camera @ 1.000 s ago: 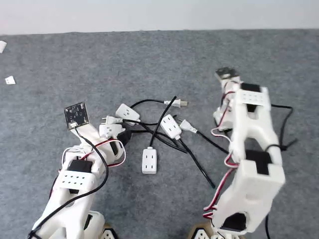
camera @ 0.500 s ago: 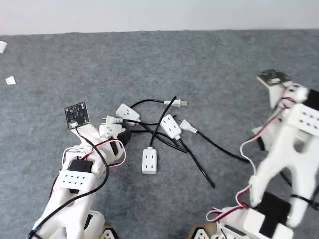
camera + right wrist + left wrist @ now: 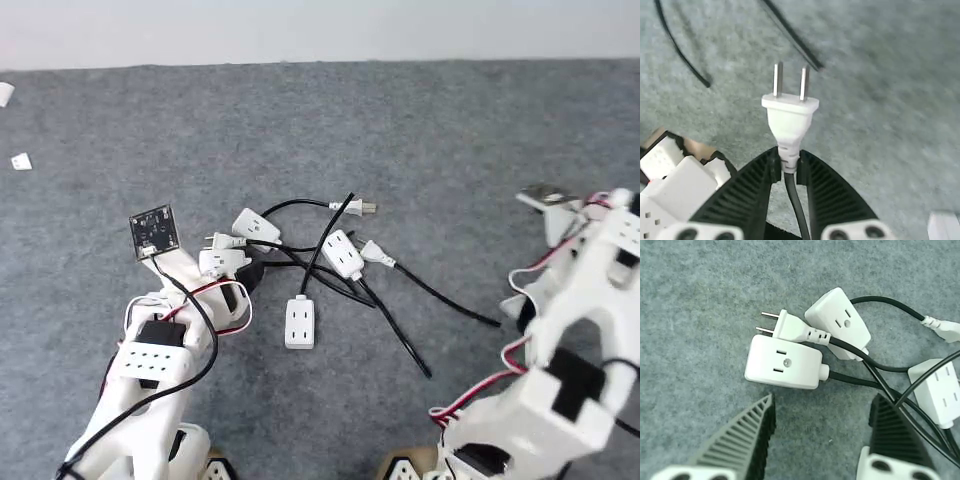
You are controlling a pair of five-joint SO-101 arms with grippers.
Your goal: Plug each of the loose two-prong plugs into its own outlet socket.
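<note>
A white two-prong plug [image 3: 790, 112] on a black cord is held by the black ribbed jaws of the right arm [image 3: 590, 300]. These jaws are closed narrowly on the neck of the plug, just behind its body. The two metal prongs are pointed away from the jaws, above the grey carpet-like surface [image 3: 400, 110]. In the high view this arm is found at about 4 o'clock from the centre of the surface, well apart from the tangle of black cords [image 3: 340, 285] near the centre.

The jaws of the left arm [image 3: 160, 350], at about 9 o'clock, are spread wide and nothing is held in them. They hang just beside a white rectangular outlet socket [image 3: 784, 362], whose slots are turned upward. A second white plug [image 3: 790, 329] lies just beside this socket, and a second white socket [image 3: 837, 322] lies behind it.

Some trouble can be expected from here. Because the plug is gripped only at its thin neck, it may be tilted or pushed back through the jaws when the prongs are pressed against a socket. The sockets lie loose on the surface, so one may be shoved away if it is not held by the left jaws. The crossed cords may also be dragged, and the other sockets may then be turned over.
</note>
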